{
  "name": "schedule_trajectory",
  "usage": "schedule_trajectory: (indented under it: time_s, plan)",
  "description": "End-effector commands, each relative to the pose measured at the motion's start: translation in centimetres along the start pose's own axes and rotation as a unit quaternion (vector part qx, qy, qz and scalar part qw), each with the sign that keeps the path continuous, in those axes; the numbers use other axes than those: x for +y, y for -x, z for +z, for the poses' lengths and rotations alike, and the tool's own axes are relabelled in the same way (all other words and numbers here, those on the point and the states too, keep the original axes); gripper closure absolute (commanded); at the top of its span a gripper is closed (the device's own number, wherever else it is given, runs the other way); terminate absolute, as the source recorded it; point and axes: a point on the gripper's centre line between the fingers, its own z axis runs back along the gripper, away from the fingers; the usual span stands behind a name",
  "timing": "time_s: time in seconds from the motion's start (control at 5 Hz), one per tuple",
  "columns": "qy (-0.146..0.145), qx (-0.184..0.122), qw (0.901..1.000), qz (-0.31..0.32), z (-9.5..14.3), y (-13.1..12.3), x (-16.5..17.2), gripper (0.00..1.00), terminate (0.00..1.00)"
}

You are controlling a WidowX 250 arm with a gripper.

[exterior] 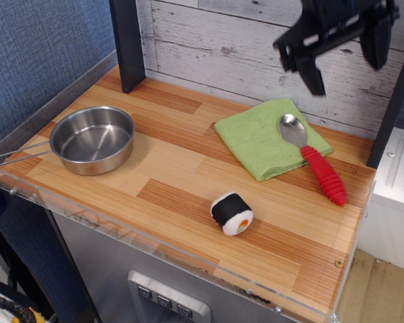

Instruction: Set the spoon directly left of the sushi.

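Note:
The spoon (313, 157) lies at the back right, its silver bowl resting on a green cloth (272, 136) and its ribbed red handle pointing toward the front right. The sushi (231, 213) is a black roll with a white end and orange centre, lying on the wooden table nearer the front, left of the spoon's handle. My gripper (347, 74) hangs high above the spoon. It is open and empty, with one dark finger (312, 73) to the left and the other at the right.
A steel pan (93, 139) with a wire handle sits at the left. A dark post (126, 44) stands at the back left and another at the right edge. A plank wall (215, 47) backs the table (175, 171), which has a clear front lip.

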Motion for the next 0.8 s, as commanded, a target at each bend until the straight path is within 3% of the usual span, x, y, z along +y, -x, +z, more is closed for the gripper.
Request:
schedule_trajectory:
  time_s: [0.0,0.4,0.6]
  plan:
    - [0.010,-0.017,0.9978,0.063,-2.6,1.1,-0.5,0.00,0.00]
    - [-0.023,-0.013,0.9965,0.080,-5.4,0.6,0.9,0.00,0.00]
    - [-0.058,-0.008,0.9957,0.073,-6.6,0.3,1.2,0.00,0.00]
